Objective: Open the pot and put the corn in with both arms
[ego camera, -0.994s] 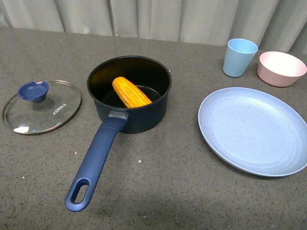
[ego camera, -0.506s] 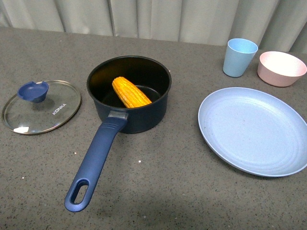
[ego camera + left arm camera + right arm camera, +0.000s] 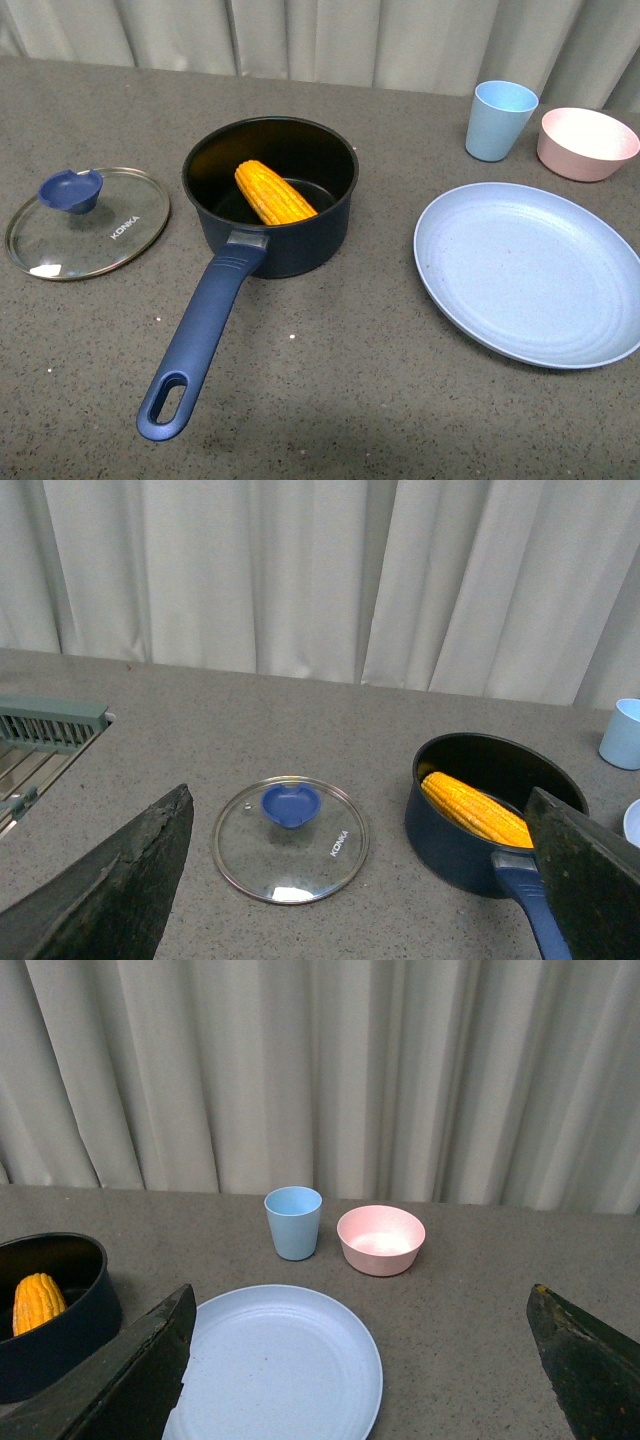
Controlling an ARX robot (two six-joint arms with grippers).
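The dark navy pot stands open in the middle of the table, its long blue handle reaching toward me. The yellow corn lies inside it, also seen as corn and corn. The glass lid with its blue knob rests flat on the table left of the pot. No arm shows in the front view. My left gripper hangs open well above the lid and the pot. High over the blue plate, my right gripper is open and holds nothing.
A large light-blue plate lies right of the pot. Behind it stand a light-blue cup and a pink bowl. A dish rack sits at the table's far left. A grey curtain closes the back.
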